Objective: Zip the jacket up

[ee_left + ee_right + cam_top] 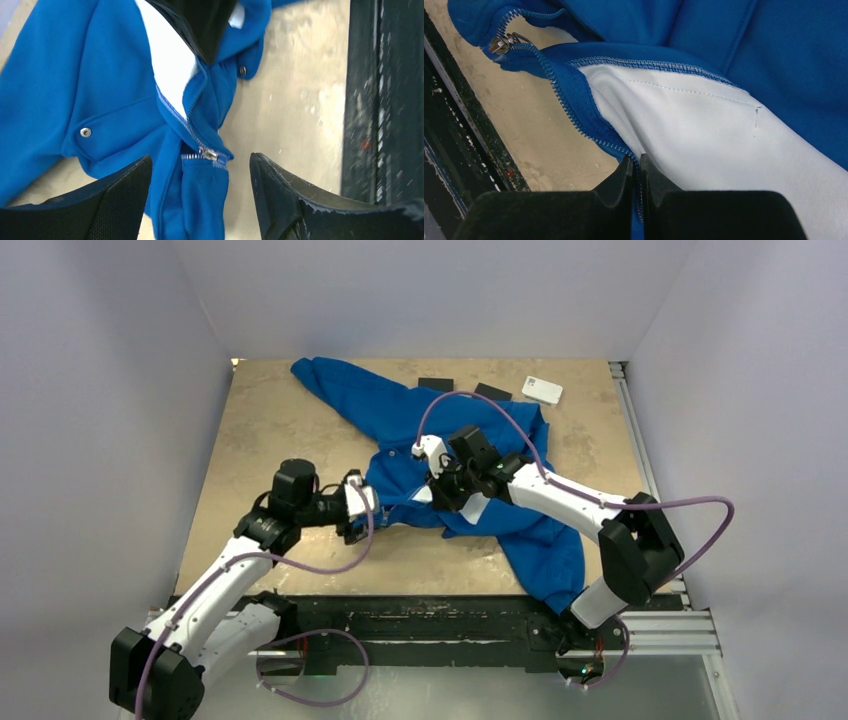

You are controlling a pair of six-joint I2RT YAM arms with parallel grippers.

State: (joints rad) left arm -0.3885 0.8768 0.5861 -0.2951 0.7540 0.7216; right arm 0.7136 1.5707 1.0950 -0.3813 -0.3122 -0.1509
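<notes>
- table (300,440): tan top. the jacket (400,410) lies spread across its middle and far half, one sleeve reaching to the far left corner, the other trailing to the near right edge by the right arm's base.
- jacket front: open for most of its length. the white lining (704,130) is folded out and plainly exposed between the two front edges.
- right end effector (636,162): fingers closed tight on the jacket's front edge, pinching the fabric right at the zipper teeth (569,115), partway up from the bottom. looks like it is holding that edge taut.
- left end effector (200,159): fingers spread wide, holding nothing, hanging over the lower end of the zipper with the slider between them. cannot tell if either finger touches the cloth.
- zipper slider (209,154): silvery, sitting low on the track near the hem. the two rows of teeth meet only at the slider and split apart above it.
- progress, my reading: the zipper looks engaged at the bottom but barely drawn. nearly the whole run up to the collar is left.
- left to do, as i judge it: close on the slider pull, then draw it up the track.
</notes>
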